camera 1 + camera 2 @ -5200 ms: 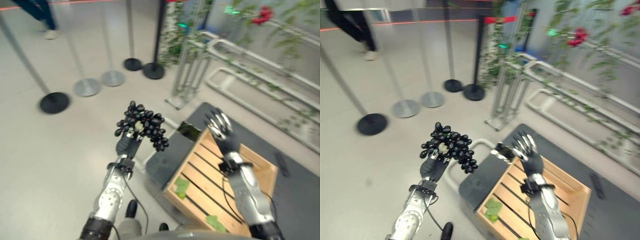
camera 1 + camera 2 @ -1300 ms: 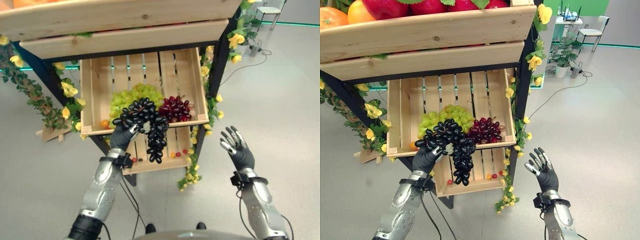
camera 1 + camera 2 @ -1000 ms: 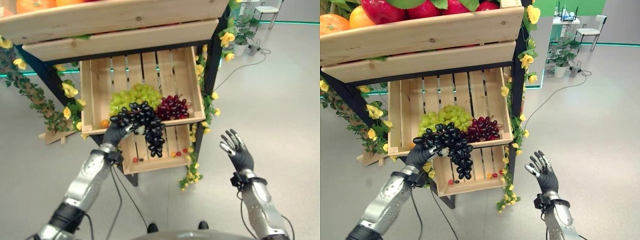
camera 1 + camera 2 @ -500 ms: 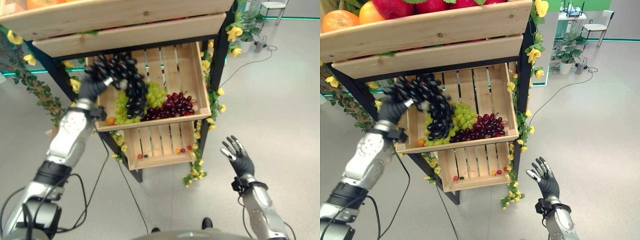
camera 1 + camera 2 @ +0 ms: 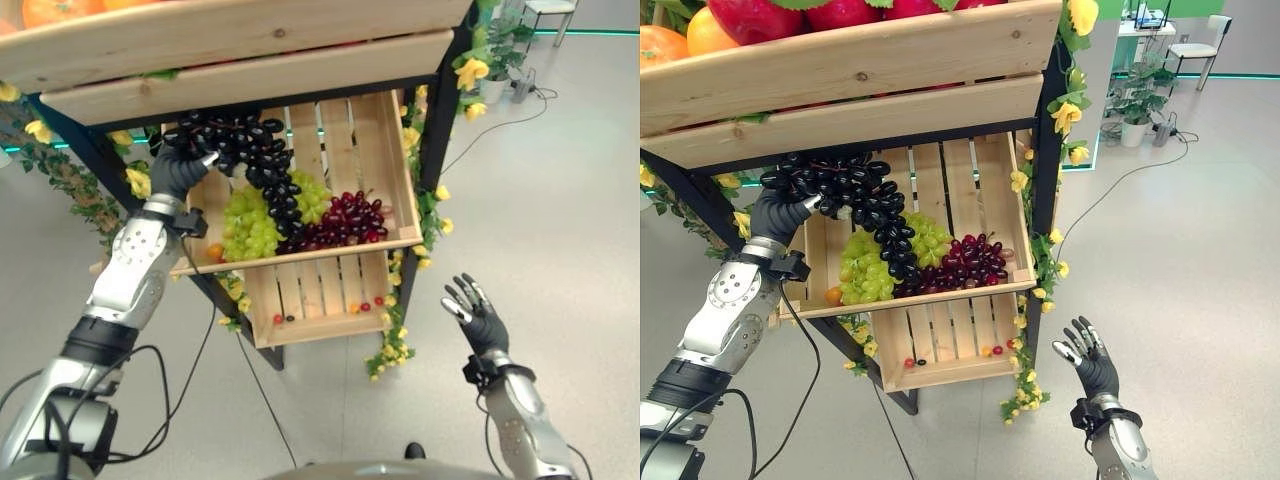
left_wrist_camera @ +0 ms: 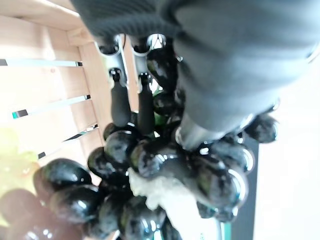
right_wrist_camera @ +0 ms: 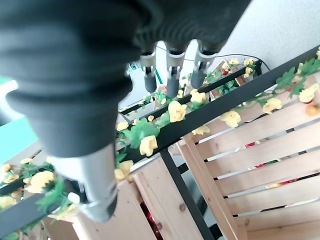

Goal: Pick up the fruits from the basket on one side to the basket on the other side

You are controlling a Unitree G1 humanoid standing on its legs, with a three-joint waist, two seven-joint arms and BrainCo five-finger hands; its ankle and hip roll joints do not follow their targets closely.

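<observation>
Left robot hand is clamped on the black grapes, dangling over the middle crate's green grapes. Right robot hand hangs spread open.

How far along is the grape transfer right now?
Already in the middle crate: green grapes and red grapes. In hand: the left hand grips the black grapes, the bunch hanging into that crate. Left: lower and release them. The right hand is open, idle.
</observation>
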